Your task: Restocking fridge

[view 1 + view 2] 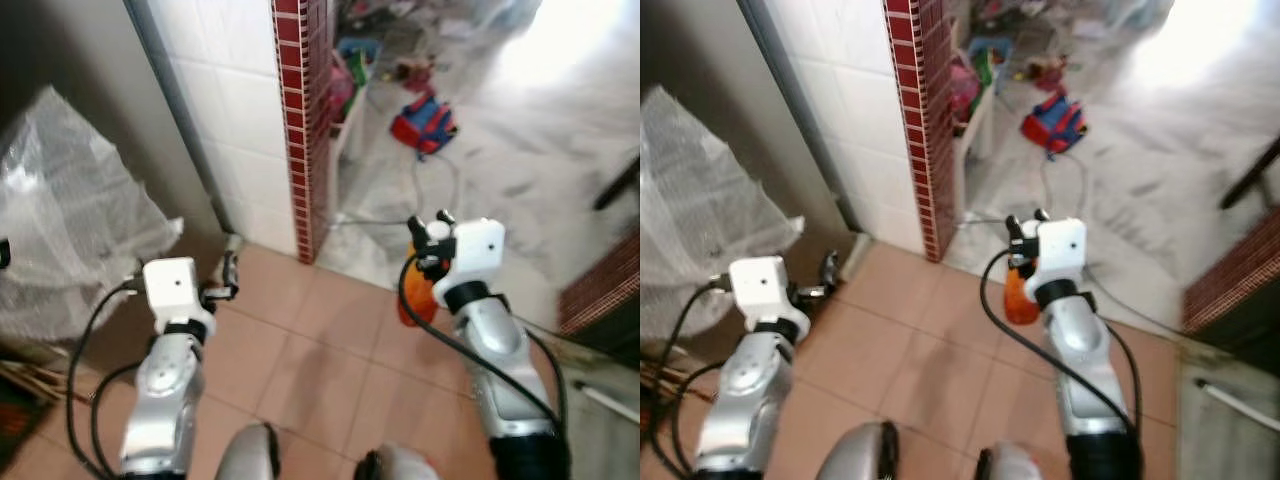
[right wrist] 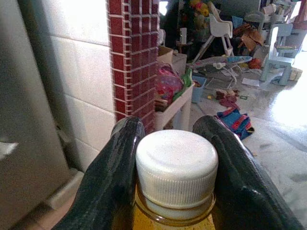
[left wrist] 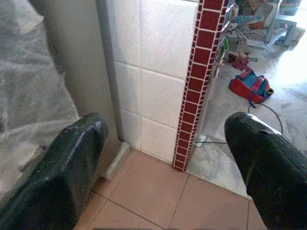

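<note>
My right gripper (image 1: 428,226) is shut on the neck of an orange drink bottle (image 1: 414,292) with a white cap (image 2: 176,165), held upright above the tiled floor. In the right wrist view both black fingers (image 2: 115,177) press against the cap's sides. My left gripper (image 1: 229,274) is held out lower on the left, open and holding nothing, its fingers (image 3: 72,163) wide apart. A grey fridge side (image 1: 90,60) rises at the upper left, beside a white tiled wall (image 1: 235,110).
A red brick pillar (image 1: 300,120) ends the white wall. A bag of clear plastic wrap (image 1: 65,220) lies at the left. Beyond the pillar, a marble floor holds a red and blue bag (image 1: 423,122), a cable and toys. Terracotta tiles (image 1: 300,370) lie underfoot.
</note>
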### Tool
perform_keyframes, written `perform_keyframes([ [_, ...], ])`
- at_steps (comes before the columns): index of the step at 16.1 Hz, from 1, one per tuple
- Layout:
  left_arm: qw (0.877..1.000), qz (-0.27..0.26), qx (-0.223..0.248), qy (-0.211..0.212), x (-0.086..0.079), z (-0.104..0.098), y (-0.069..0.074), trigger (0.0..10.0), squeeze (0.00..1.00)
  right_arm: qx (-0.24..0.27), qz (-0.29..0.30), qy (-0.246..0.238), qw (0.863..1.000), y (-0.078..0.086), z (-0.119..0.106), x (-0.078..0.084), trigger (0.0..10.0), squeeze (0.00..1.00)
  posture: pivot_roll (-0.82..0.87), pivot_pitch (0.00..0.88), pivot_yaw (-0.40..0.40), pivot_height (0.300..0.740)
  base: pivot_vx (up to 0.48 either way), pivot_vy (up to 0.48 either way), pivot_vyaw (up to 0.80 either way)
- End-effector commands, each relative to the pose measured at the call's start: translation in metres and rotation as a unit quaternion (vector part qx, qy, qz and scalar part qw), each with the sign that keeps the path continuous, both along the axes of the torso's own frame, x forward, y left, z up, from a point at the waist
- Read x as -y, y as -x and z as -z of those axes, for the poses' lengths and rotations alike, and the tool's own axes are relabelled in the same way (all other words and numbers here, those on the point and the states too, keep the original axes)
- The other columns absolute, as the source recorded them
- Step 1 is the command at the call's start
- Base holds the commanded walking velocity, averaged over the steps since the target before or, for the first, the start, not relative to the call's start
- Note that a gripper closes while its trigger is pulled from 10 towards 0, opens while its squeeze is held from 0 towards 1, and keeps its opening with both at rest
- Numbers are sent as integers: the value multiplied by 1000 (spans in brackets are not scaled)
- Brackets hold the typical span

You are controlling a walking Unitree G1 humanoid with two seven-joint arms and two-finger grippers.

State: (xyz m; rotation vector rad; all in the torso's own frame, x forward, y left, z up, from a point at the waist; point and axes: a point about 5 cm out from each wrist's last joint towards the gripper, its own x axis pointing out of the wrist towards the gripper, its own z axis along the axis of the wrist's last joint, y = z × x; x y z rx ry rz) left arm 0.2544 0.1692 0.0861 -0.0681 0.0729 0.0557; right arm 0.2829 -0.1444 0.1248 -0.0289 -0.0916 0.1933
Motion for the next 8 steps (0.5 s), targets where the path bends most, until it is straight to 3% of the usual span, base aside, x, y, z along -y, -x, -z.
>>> perform_keyframes([
  [1,1000,-3,-6,0,-2,2,0,10000,0,23,-13,-1,1000,-3,-13,-6,10000,0,30,108,30,740,-281,0,0],
  [6,1000,-2,-1,0,0,0,-3,10000,0,23,-10,15,1000,-6,-15,-7,10000,0,27,95,24,740,-272,0,0],
  [8,1000,-3,0,2,0,0,-5,10000,0,23,-14,20,999,-7,-15,-8,10000,0,23,91,24,740,0,0,0],
])
